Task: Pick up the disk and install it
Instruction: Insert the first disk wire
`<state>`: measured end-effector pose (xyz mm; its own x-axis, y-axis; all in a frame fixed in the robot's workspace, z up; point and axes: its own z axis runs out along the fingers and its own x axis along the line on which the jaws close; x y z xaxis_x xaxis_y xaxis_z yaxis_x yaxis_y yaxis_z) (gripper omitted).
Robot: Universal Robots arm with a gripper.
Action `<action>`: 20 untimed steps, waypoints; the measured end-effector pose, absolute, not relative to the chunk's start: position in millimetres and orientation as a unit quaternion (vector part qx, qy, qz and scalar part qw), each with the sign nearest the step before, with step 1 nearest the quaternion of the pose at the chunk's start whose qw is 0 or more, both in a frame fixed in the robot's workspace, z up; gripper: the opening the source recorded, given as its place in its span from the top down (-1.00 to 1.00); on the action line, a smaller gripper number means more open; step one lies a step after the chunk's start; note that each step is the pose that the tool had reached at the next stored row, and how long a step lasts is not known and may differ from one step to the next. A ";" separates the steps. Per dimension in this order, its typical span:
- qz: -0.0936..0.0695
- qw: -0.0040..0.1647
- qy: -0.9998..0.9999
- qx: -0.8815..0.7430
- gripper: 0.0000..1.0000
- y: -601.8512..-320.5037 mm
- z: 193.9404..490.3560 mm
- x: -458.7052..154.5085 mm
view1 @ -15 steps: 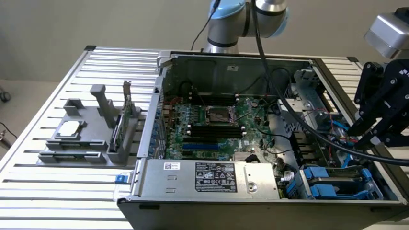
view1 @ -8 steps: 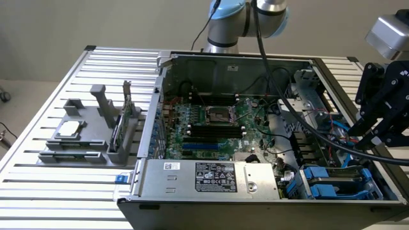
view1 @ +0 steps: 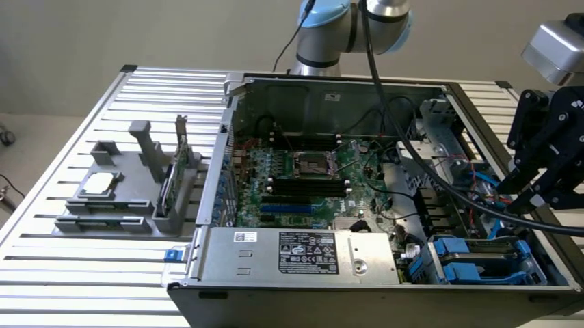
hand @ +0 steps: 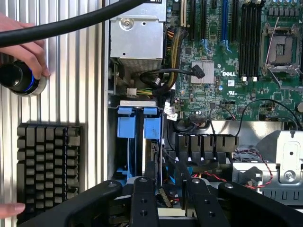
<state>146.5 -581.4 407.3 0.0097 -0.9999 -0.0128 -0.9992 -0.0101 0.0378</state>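
Note:
The disk, grey metal in a blue plastic carrier, sits in the drive bay at the front corner of the open computer case, on the exterior view's right. A second blue carrier stands beside it. The wrist view shows the two blue carrier ends side by side in the bay, just beyond my fingertips. My black gripper hangs above the case's side wall over that bay. Its fingers stand partly closed, most likely on something I can't make out.
A thick black cable runs from the arm across the case. On the slatted table, a grey fixture holds a silver chip and a green card. A person's hand rests on a black knob beside a keyboard.

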 end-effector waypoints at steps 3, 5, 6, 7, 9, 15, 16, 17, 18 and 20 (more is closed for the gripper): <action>-0.018 0.009 -0.703 0.710 0.37 -581.4 407.3 146.6; -0.018 0.009 -0.703 0.710 0.37 -581.4 407.3 146.5; -0.018 0.009 -0.703 0.710 0.37 -581.4 407.3 146.5; -0.018 0.009 -0.703 0.710 0.37 -581.4 407.3 146.5; -0.018 0.009 -0.704 0.710 0.37 -581.4 407.3 146.6; -0.018 0.008 -0.737 0.675 0.37 -581.4 407.3 146.5; -0.018 0.008 -0.743 0.669 0.37 -581.4 407.3 146.6; -0.018 0.008 -0.748 0.663 0.37 -581.4 407.3 146.6; -0.018 0.008 -0.754 0.657 0.37 -581.4 407.3 146.6; -0.019 0.007 -0.765 0.644 0.37 -581.4 407.3 146.6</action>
